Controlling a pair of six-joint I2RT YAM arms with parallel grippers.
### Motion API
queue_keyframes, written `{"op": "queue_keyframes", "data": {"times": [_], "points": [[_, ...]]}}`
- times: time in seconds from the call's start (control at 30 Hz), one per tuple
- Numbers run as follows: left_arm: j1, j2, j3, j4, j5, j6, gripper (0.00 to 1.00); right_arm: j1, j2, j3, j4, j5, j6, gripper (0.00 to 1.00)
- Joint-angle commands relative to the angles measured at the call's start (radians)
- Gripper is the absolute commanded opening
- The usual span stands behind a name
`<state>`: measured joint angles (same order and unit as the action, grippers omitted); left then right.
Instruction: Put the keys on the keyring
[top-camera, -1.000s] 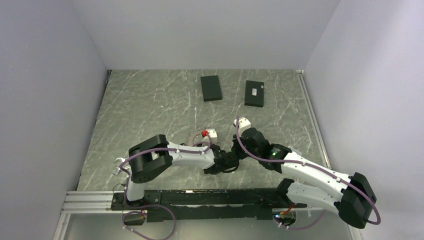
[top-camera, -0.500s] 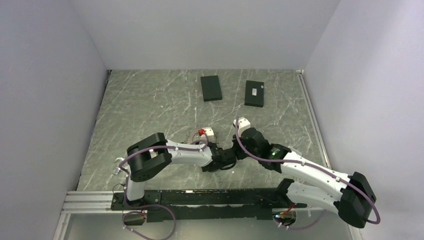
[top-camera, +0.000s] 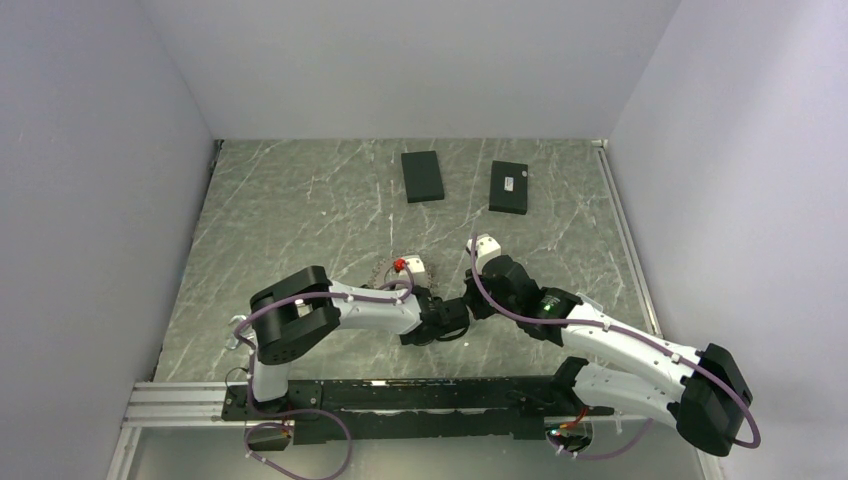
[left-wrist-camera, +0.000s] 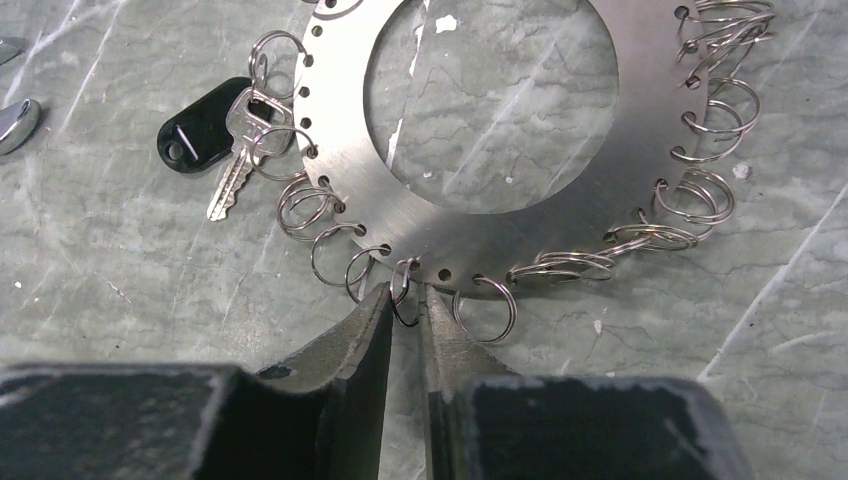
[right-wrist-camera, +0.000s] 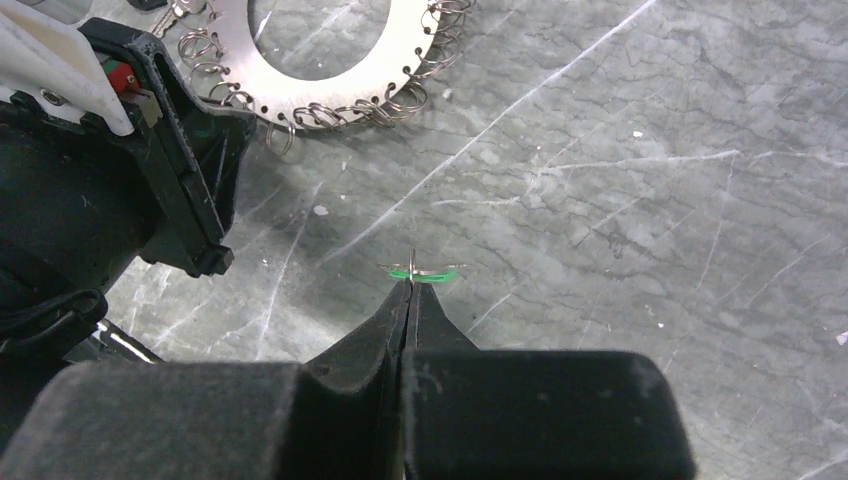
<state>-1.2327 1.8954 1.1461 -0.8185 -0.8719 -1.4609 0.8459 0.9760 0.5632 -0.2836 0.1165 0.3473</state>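
Observation:
The keyring (left-wrist-camera: 350, 150) is a flat metal disc with an open centre, lying on the marble table, with many small split rings hanging from holes along its edge. It also shows in the top view, keyring (top-camera: 383, 272), and the right wrist view, keyring (right-wrist-camera: 300, 95). One key (left-wrist-camera: 232, 165) with a black tag (left-wrist-camera: 195, 135) hangs on a ring at its left. My left gripper (left-wrist-camera: 405, 303) is at the disc's near edge, jaws narrowed onto one split ring (left-wrist-camera: 404, 290) that touches both fingers. My right gripper (right-wrist-camera: 411, 285) is shut on a thin key with a green part (right-wrist-camera: 425, 272), seen edge-on, above the table.
Two flat black boxes (top-camera: 422, 176) (top-camera: 509, 187) lie at the back of the table. A shiny metal piece (left-wrist-camera: 15, 122) sits at the left edge of the left wrist view. The left arm's wrist (right-wrist-camera: 120, 190) is close to the left of my right gripper.
The left wrist has shifted slightly left, towards the keyring. The right arm has not moved.

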Motion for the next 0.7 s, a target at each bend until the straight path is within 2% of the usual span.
{"op": "queue_keyframes", "data": {"times": [0.0, 0.2, 0.27, 0.4, 0.5, 0.57, 0.67], "points": [[0.001, -0.031, -0.011, 0.032, -0.023, 0.012, 0.17, 0.002, -0.005, 0.002, 0.031, -0.007, 0.001, 0.00], [0.001, -0.027, -0.005, 0.038, -0.023, 0.026, 0.07, 0.003, -0.005, 0.003, 0.031, -0.005, 0.001, 0.00], [0.001, -0.031, -0.004, 0.044, -0.021, 0.039, 0.00, 0.003, -0.006, 0.003, 0.033, -0.003, 0.001, 0.00], [-0.009, -0.082, 0.011, 0.031, -0.017, 0.119, 0.00, 0.003, -0.012, 0.006, 0.026, 0.004, -0.001, 0.00], [-0.008, -0.195, -0.026, 0.122, 0.037, 0.359, 0.00, 0.003, -0.021, 0.026, 0.009, 0.007, 0.001, 0.00], [-0.001, -0.300, -0.079, 0.242, 0.115, 0.549, 0.00, 0.002, -0.024, 0.049, -0.002, 0.003, 0.002, 0.00], [0.021, -0.465, -0.142, 0.328, 0.268, 0.807, 0.00, 0.002, -0.036, 0.081, -0.008, 0.003, 0.007, 0.00]]}}
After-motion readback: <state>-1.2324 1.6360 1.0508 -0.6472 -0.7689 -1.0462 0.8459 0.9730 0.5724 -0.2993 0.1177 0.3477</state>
